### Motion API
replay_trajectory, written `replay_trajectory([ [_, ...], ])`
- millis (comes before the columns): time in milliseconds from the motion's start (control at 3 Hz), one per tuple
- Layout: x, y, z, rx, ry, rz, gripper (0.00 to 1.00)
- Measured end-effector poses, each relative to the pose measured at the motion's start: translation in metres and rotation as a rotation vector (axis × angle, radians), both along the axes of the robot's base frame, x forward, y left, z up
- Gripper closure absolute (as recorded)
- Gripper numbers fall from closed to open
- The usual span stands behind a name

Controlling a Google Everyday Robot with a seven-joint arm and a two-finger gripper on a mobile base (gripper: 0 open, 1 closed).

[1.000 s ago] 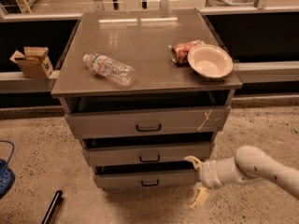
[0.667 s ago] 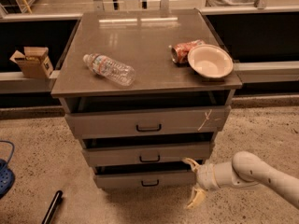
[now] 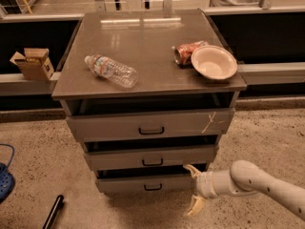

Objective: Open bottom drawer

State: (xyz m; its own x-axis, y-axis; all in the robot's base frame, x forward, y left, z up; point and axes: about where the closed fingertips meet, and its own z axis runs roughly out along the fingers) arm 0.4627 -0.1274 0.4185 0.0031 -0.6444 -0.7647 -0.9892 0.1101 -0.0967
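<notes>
The bottom drawer [image 3: 143,183] is the narrowest grey front at the foot of the cabinet, with a small black handle [image 3: 153,187]. It stands slightly out, with a dark gap above it. My gripper [image 3: 193,189] comes in from the right on a white arm, just off the drawer's right end. It is open: one cream finger [image 3: 191,169] points up near the middle drawer's lower right corner, the other [image 3: 194,206] points down toward the floor. It holds nothing.
The middle drawer [image 3: 151,157] and the top drawer [image 3: 150,124] with a white scratch sit above. On the cabinet top lie a plastic bottle [image 3: 111,70], a can [image 3: 187,52] and a white bowl [image 3: 214,62]. A cardboard box [image 3: 32,64] is at left; a black object [image 3: 52,213] lies on the floor.
The arm and gripper have moved left, closer to the bottom drawer's right end. The drawers and tabletop objects have not moved.
</notes>
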Motion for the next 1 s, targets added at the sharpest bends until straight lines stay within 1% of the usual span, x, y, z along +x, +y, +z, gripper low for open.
replay_trajectory([
  [333,0.024,0.004,-0.028,-0.023,-0.126,-0.014,0.00],
  [667,0.056,0.005,-0.039,0.111,-0.265,-0.072,0.00],
  [1000,0.070,0.000,-0.060,0.154,-0.327,-0.081,0.00],
])
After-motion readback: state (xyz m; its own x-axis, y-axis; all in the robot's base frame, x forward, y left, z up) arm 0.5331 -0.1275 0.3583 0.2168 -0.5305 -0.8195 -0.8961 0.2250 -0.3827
